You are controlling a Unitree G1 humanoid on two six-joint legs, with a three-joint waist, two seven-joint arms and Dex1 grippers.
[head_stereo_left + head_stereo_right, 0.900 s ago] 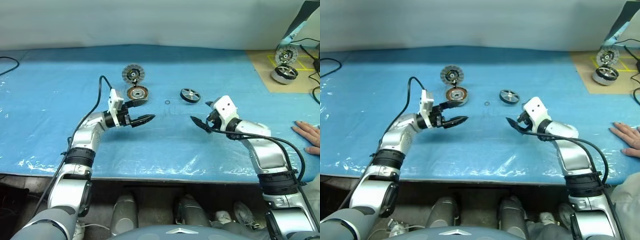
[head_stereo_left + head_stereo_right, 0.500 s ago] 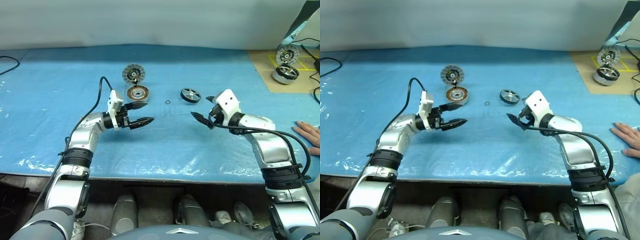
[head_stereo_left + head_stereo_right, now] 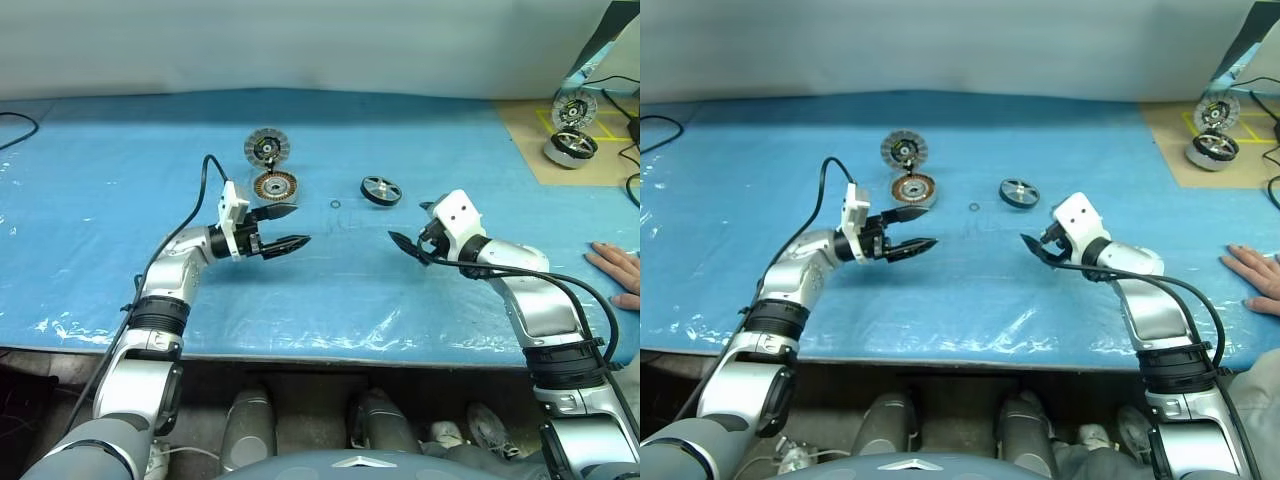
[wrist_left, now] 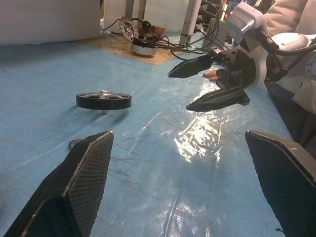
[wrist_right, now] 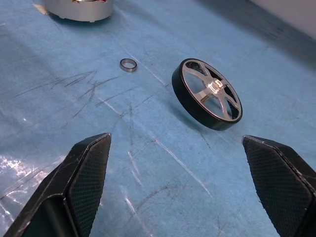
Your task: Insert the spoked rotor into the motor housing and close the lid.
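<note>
On the blue sheet (image 3: 330, 300) that covers my table I can find no brand, label or writing on any part. That sheet is thin plastic, wrinkled and glossy along the near edge, with fine scratches showing in the wrist views. A pale wall runs behind the table. At the far right corner lies a tan board (image 3: 560, 140) with yellow marks, carrying a second set of motor parts (image 3: 570, 145) and some black cables. A person's hand (image 3: 618, 270) rests flat on the sheet at the right edge.

My left gripper (image 3: 290, 228) hangs above the sheet, fingers spread wide and holding nothing, pointing toward the right. My right gripper (image 3: 412, 228) faces it from the other side, fingers likewise spread and empty, angled toward the far left; the two are apart with bare sheet between them.

Beyond the left gripper sits the housing (image 3: 274, 186), copper windings up, and just behind it the lid (image 3: 266, 147), the two close together, though I cannot tell whether they touch. The rotor (image 3: 380, 190) lies flat on the sheet, well to the right of the housing and beyond the right gripper; in the right wrist view it (image 5: 207, 94) sits between the finger lines, ahead of them. A small ring (image 5: 128, 64) lies on the sheet between rotor and housing, touching neither.
</note>
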